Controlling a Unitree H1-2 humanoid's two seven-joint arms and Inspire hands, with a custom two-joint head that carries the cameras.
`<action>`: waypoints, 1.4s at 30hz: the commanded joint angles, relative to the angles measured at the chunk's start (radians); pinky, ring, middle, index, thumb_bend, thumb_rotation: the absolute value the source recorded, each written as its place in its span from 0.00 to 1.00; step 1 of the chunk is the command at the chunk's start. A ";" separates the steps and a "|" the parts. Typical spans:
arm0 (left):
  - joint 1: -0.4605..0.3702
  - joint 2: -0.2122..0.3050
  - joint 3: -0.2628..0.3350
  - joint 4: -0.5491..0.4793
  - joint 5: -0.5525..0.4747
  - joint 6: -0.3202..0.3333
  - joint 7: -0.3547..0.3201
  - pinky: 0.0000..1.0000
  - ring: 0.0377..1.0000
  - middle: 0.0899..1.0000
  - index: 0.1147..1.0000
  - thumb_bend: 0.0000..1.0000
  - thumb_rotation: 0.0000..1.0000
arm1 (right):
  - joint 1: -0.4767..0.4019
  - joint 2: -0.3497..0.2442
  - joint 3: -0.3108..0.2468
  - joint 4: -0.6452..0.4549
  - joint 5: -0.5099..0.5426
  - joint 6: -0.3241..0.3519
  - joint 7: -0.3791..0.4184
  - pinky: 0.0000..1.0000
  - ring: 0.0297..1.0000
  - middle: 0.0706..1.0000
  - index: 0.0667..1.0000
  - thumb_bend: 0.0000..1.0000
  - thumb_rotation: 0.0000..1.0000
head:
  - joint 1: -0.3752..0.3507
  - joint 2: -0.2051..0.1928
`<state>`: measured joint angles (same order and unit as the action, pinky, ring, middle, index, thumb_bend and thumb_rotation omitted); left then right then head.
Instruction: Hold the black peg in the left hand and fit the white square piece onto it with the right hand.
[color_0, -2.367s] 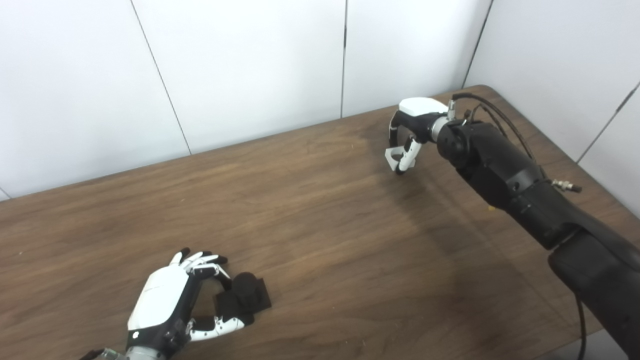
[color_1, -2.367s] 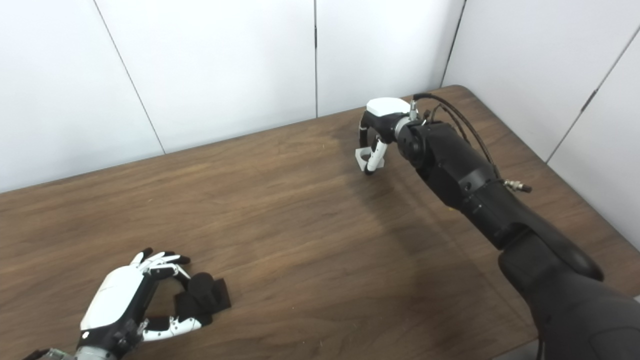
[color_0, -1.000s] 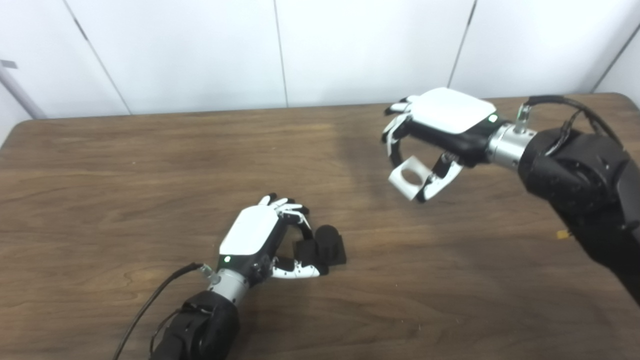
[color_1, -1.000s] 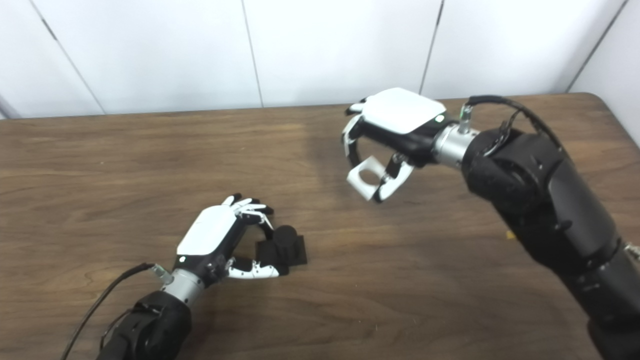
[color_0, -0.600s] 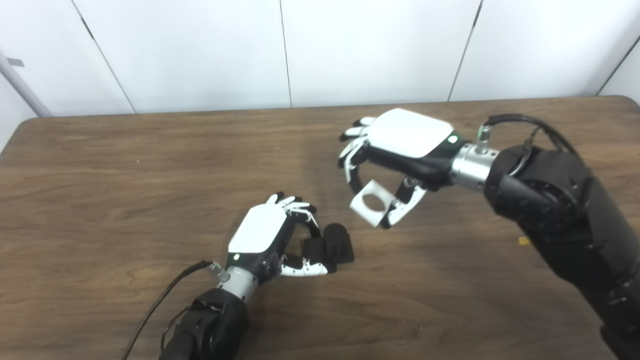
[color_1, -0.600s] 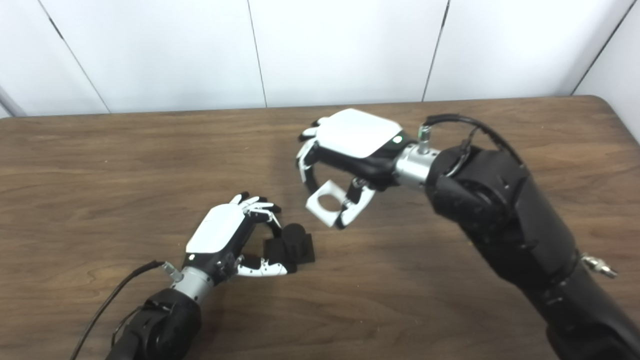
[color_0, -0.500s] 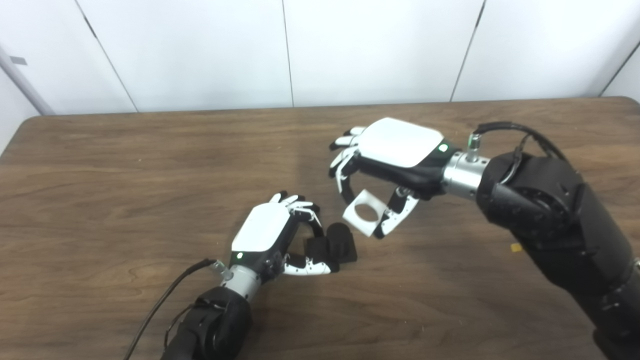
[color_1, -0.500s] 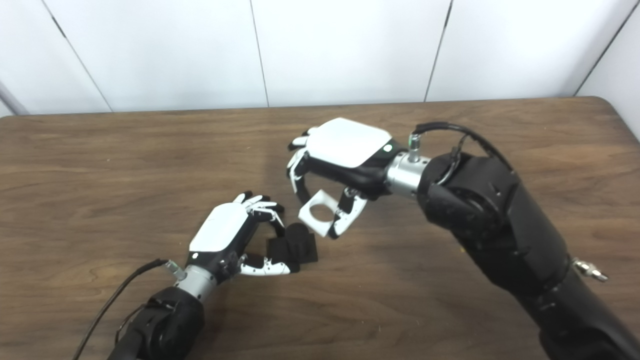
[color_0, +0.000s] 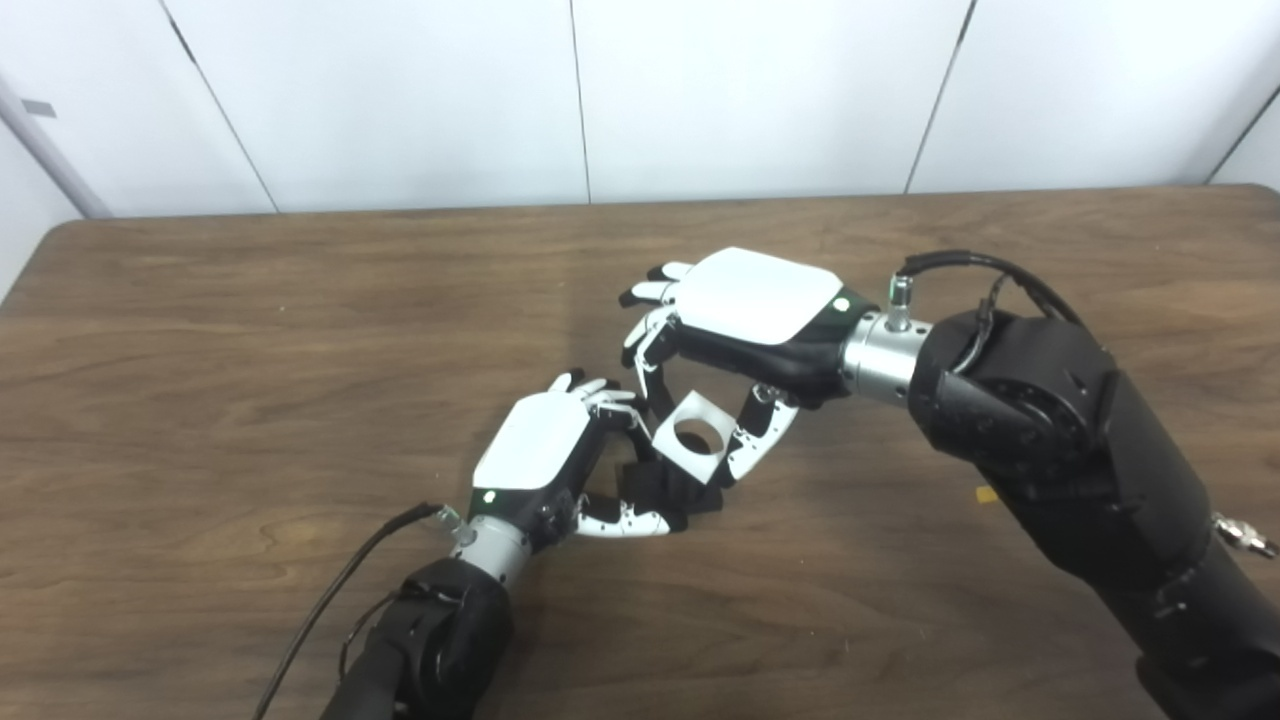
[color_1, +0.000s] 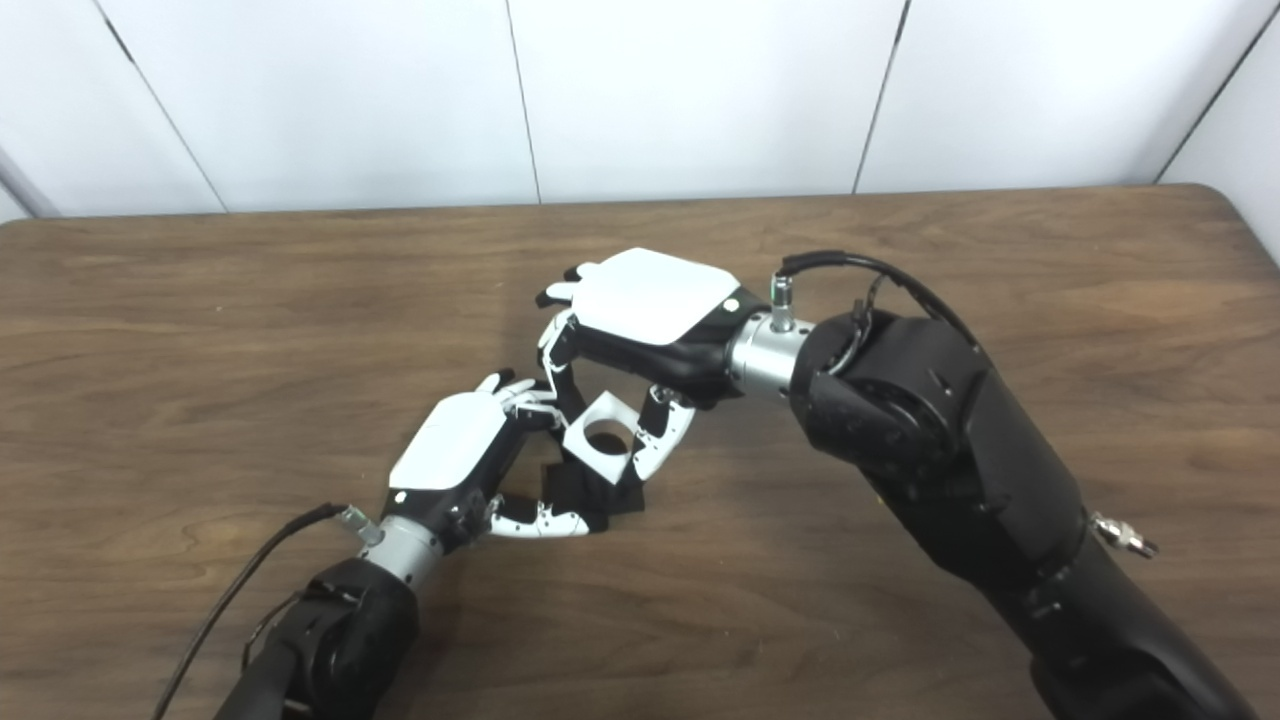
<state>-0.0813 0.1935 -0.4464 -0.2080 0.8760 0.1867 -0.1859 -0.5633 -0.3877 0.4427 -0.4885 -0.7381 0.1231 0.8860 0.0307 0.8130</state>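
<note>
Mid-frame, your left robot hand grips the one black peg at its base on the counter, while your right robot hand pinches the one white piece directly above it, hole seemingly over the peg top. Both grasps look done; lowering the piece fully onto the peg appears to remain.

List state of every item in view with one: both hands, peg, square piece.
left robot hand: shut on black peg, low at the table
right robot hand: shut on white square piece, raised
black peg: held at its base, mostly hidden behind the piece
white square piece: tilted, round hole facing the camera, just above the peg; seated or not, cannot tell
</note>
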 joint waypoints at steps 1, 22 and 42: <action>0.022 -0.001 -0.031 0.045 0.005 0.016 -0.056 1.00 0.90 0.77 0.42 0.52 0.05 | -0.034 0.003 -0.009 -0.006 -0.006 -0.016 -0.015 0.98 0.94 0.76 0.45 0.52 0.13 | 0.000 0.001; 0.017 0.001 -0.036 0.045 0.009 0.020 -0.055 1.00 0.90 0.77 0.42 0.52 0.05 | -0.021 0.022 -0.017 0.060 -0.021 -0.060 -0.050 0.96 0.94 0.76 0.45 0.52 0.13 | 0.000 0.007; 0.016 0.002 -0.039 0.049 0.005 0.014 -0.044 1.00 0.89 0.77 0.42 0.52 0.05 | -0.017 0.030 0.001 0.080 -0.044 -0.063 -0.040 0.96 0.94 0.76 0.45 0.52 0.14 | -0.002 0.007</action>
<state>-0.0858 0.1925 -0.4582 -0.2054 0.8781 0.1943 -0.1782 -0.5520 -0.3622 0.4513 -0.3990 -0.7768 0.0695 0.8631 0.0291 0.8191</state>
